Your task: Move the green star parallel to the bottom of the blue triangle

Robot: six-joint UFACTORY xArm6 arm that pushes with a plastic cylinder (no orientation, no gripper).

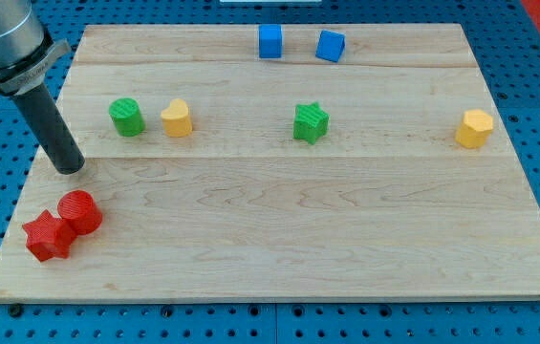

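The green star (312, 122) lies on the wooden board, a little right of centre in the upper half. Two blue blocks sit at the view's top edge of the board: a blue cube (270, 41) and, to its right, a blue block (330, 46) whose exact shape is hard to make out. The green star is below them, slightly left of the right-hand one. My tip (69, 168) rests on the board at the view's left, far from the star, just above the red blocks.
A green cylinder (127, 117) and a yellow block (178, 118) stand at the upper left. A red cylinder (80, 211) touches a red star (48, 236) at the lower left. A yellow block (475, 128) is at the right. The wooden board (279, 248) lies on blue pegboard.
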